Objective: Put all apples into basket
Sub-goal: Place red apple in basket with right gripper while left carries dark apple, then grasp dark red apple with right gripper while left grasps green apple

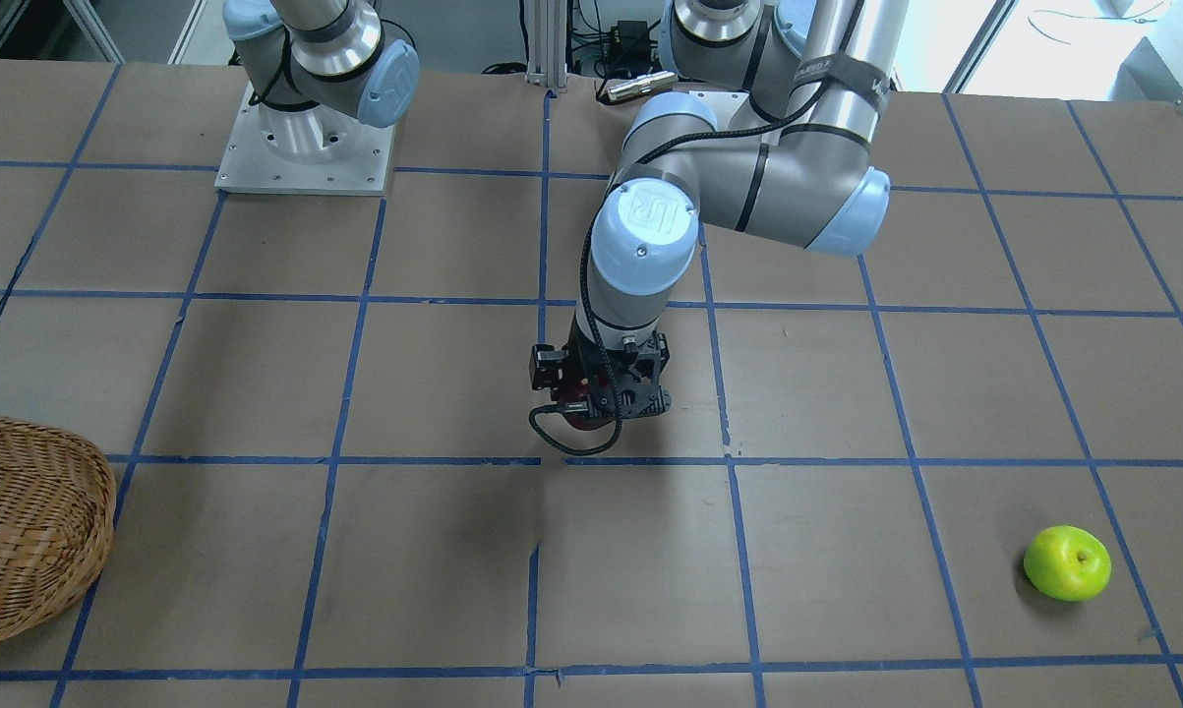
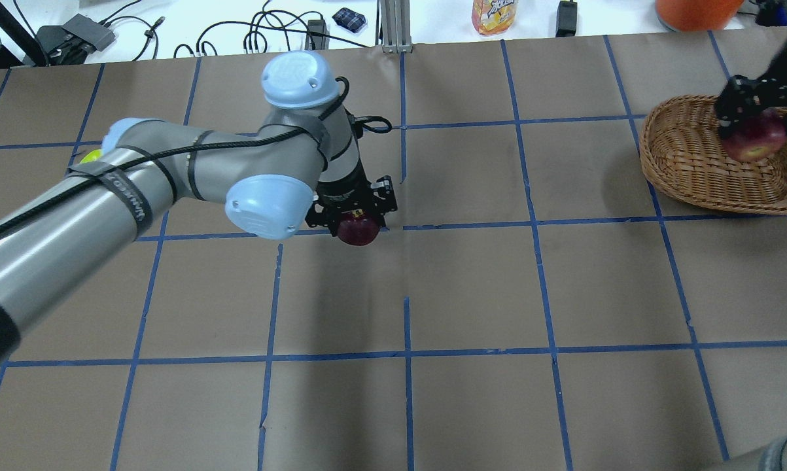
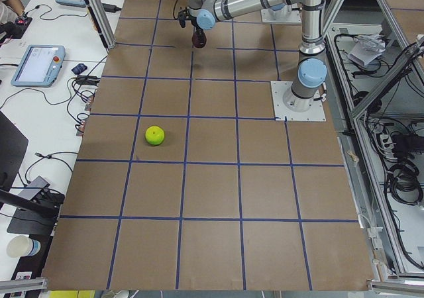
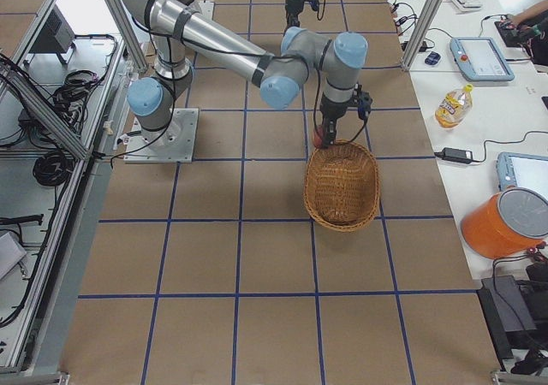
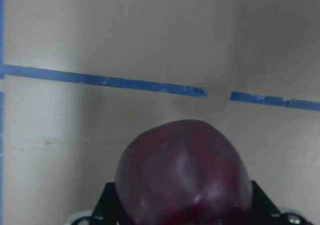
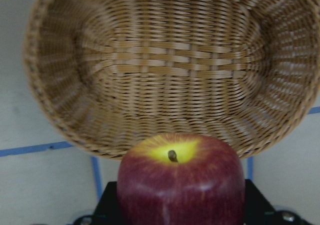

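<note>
Gripping the red apple (image 2: 756, 140) in the right end effector (image 2: 754, 124), above the basket (image 2: 694, 190), and in the wrist view closer to the near rim than to the middle. Could strike the wicker edge on release and bounce out onto the tabletop (image 1: 847, 393); could also tip a light basket if dropped on that edge.

Clamping the maroon apple (image 2: 359, 232) in the left end effector (image 2: 356, 219), low near the tabletop's middle, well apart from the basket. Lifted clear of the surface. Would need to travel toward the right arm's side to deliver, so risking a collision there unless timed after a right-arm retreat. Might slip in transit too, being round, smooth and pinched by only two fingers.

Leaving the green apple (image 1: 1067, 562) alone on the far left of the tabletop, furthest from the basket. Could be nudged into rolling away by an off-centre approach.
</note>
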### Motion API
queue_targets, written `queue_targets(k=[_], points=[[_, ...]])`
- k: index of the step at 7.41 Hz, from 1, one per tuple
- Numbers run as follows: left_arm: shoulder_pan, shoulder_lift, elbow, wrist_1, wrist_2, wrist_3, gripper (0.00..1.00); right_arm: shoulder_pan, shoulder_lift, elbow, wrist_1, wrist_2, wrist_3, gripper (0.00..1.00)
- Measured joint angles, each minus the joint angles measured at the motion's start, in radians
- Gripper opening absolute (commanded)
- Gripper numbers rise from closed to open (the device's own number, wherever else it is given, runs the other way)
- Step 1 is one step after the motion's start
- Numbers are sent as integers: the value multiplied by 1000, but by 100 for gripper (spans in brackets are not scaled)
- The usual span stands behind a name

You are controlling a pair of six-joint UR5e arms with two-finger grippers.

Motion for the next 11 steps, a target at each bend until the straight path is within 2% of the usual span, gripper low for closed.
queue_targets(k=[1,2,3,4,5,6,8,9,11], points=[[-16,-41,-1,71,-3,-31,58,-39,59,-1,-86,-22,-49,0],[-28,-78,1,123,-5,-51,69,-60,110,-2,-167,-32,-74,0],[-38,-109,4,165,-15,-60,100,-68,145,-4,-215,-35,-81,0],[-45,-131,7,206,-32,-71,100,-71,173,-9,-250,-35,-81,19],[-52,-139,7,229,-45,-87,100,-71,202,-19,-290,-34,-84,93],[-56,-129,8,235,-52,-95,100,-72,226,-27,-322,-31,-88,100],[-34,-67,25,191,-59,-92,100,-72,230,-32,-331,-29,-89,100],[1,-14,51,91,-56,-60,100,-69,211,-32,-309,-30,-85,100],[157,85,119,-203,5,190,100,-33,108,-31,-164,-25,-51,100]])
